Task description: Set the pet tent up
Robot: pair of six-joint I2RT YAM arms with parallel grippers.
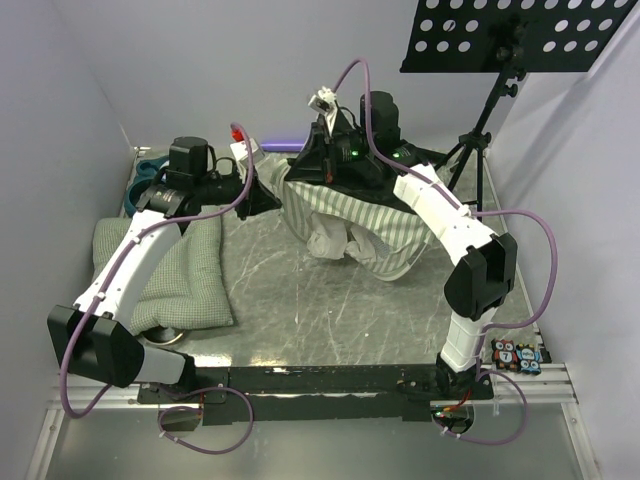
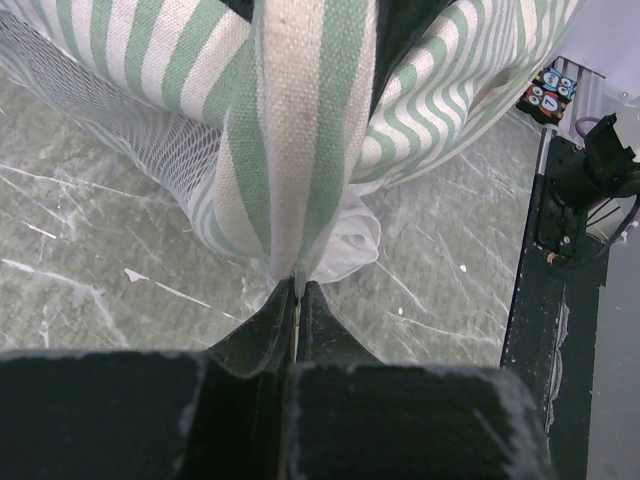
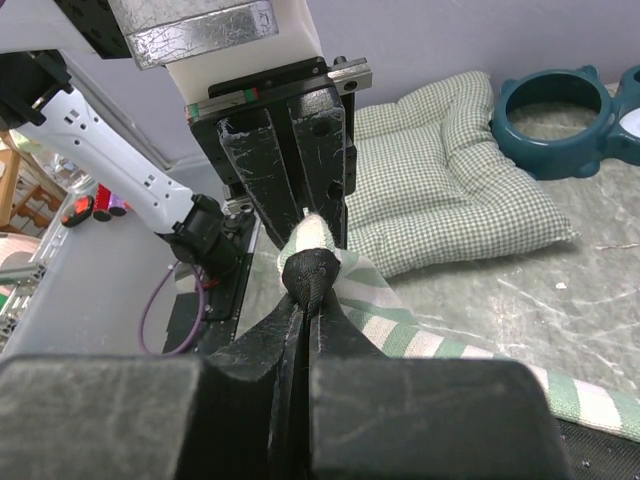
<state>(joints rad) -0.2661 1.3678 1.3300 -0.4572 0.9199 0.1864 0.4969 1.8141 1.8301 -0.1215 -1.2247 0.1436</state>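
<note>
The pet tent point(image 1: 360, 225), a green-and-white striped fabric tent, hangs in the upper middle of the overhead view, draped from both grippers above the grey marbled tabletop point(image 1: 300, 310). Its folds sag toward the centre of the frame, and a pale bunch of cloth hangs at its lower left.

In the left wrist view a thick striped fold drops down the middle of the frame. A white mesh panel point(image 2: 110, 130) spreads out at the upper left, and more striped cloth curves away at the upper right. The left gripper point(image 2: 297, 292) has its fingers pressed together on the lower tip of that fold, where thin white cloth bunches out.

In the right wrist view the right gripper point(image 3: 308, 285) is pinched tight on a small black-lined knob of tent edge at frame centre. The left arm's black fingers come down from above, holding striped cloth just beside it.

A flat green-checked quilted cushion point(image 1: 185, 275) lies at the left of the overhead view, partly under the left arm. A dark teal ring-shaped object point(image 3: 550, 115) rests beyond it, at the upper right of the right wrist view.
</note>
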